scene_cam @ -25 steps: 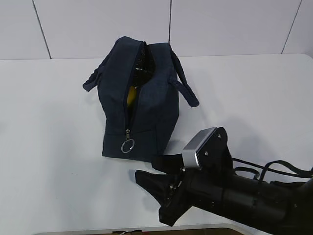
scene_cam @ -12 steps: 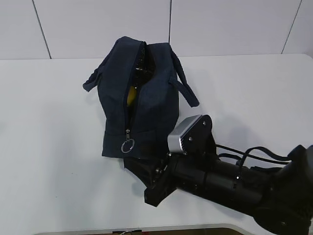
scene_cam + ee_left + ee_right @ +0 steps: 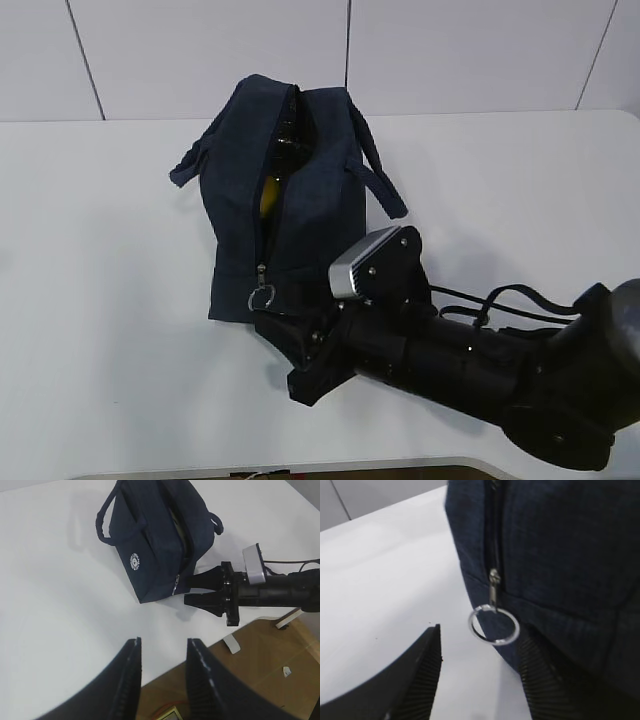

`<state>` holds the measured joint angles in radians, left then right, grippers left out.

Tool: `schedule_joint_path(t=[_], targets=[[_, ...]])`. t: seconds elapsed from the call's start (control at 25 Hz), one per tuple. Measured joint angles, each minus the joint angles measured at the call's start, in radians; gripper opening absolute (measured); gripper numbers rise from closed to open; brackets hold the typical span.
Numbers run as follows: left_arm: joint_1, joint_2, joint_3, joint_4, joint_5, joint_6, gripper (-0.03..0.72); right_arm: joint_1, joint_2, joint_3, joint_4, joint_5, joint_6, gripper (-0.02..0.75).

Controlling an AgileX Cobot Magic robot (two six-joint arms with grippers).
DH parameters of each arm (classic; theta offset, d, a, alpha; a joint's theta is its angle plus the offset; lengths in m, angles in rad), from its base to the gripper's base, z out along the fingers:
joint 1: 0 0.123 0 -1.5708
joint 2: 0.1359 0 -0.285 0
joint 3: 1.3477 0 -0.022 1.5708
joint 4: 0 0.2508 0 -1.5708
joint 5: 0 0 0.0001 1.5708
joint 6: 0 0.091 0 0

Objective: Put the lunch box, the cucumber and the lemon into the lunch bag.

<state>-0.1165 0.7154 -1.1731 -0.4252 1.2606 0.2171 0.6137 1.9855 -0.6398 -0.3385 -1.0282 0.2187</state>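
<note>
The navy lunch bag [image 3: 300,190] stands mid-table with its zipper open along the top. The yellow lemon [image 3: 268,196] shows inside through the slit. Something dark and shiny lies above it in the opening; I cannot tell what. The lunch box and cucumber are hidden. My right gripper [image 3: 280,352] is open and empty at the bag's near end. In the right wrist view [image 3: 480,645] the metal ring pull [image 3: 493,625] hangs just ahead of the tips, nearer the right finger [image 3: 532,665]. My left gripper [image 3: 162,647] is open and empty, high above the table's front edge, far from the bag [image 3: 155,545].
The white table [image 3: 100,300] ends close in front of the right arm [image 3: 470,365]. The bag's two loop handles [image 3: 378,180] hang out to each side. A white wall panel [image 3: 200,50] runs behind the table. Brown floor [image 3: 260,680] shows beyond the table edge.
My right gripper has moved left and forward, from beside the bag's front corner to the zipper ring at the bag's near end. The bag has not moved.
</note>
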Motion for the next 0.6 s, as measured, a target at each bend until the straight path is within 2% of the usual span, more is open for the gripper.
schedule_joint_path(t=[0.28,0.6], targets=[[0.0,0.0,0.0,-0.001,0.0,0.0,0.219,0.0,0.023,-0.032,0.001,0.007,0.002,0.407],[0.0,0.0,0.0,-0.001,0.002,0.0,0.219,0.0,0.036,-0.091,-0.078,0.061,0.048,0.407]])
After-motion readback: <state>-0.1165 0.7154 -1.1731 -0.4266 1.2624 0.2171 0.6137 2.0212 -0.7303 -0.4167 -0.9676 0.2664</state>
